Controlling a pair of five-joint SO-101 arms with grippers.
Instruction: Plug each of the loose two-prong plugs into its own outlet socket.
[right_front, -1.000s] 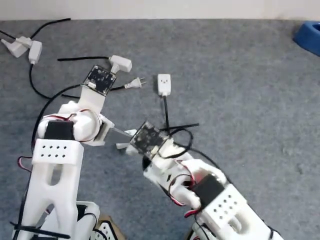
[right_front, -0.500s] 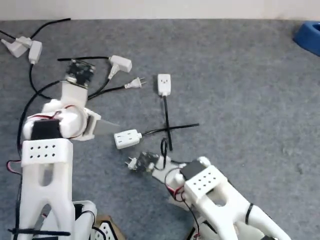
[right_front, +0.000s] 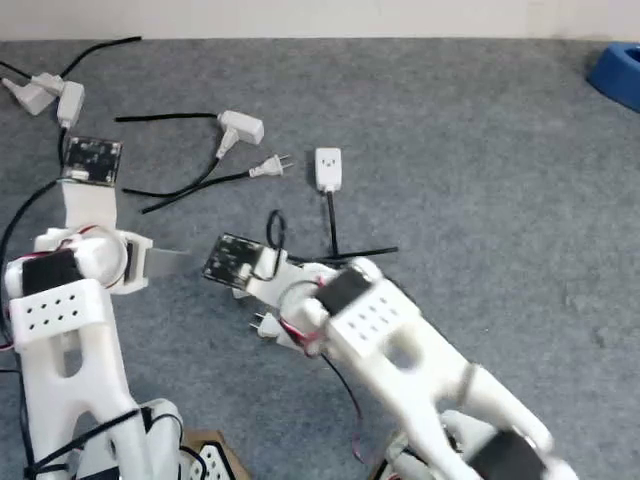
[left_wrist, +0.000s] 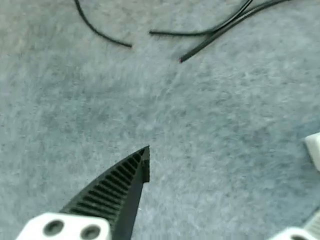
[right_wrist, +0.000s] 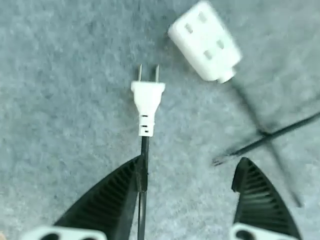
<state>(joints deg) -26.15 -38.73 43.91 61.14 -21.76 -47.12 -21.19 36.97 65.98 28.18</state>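
Observation:
In the right wrist view a white two-prong plug (right_wrist: 147, 102) lies flat on the grey carpet, its black cord running back between the fingers. Its prongs point away, past a white multi-outlet socket (right_wrist: 206, 41) lying just beyond and to one side. My right gripper (right_wrist: 194, 161) is open and hovers behind the plug, touching nothing. From above, this plug (right_front: 262, 325) lies beside the right arm. Another plug (right_front: 268, 166) lies close to a single outlet socket (right_front: 328, 168). My left gripper (right_front: 172, 262) is open over bare carpet, with one black finger (left_wrist: 125, 190) showing.
An angled white plug (right_front: 243, 127) lies at the back, and two more white plug pieces (right_front: 45, 93) at the far left corner. Black cords (right_front: 340, 255) cross mid-table. A blue object (right_front: 615, 70) sits at the far right edge. The right half of the carpet is bare.
The left arm has swung left, away from the plugs at the back. The right arm came down a little, just behind the near plug.

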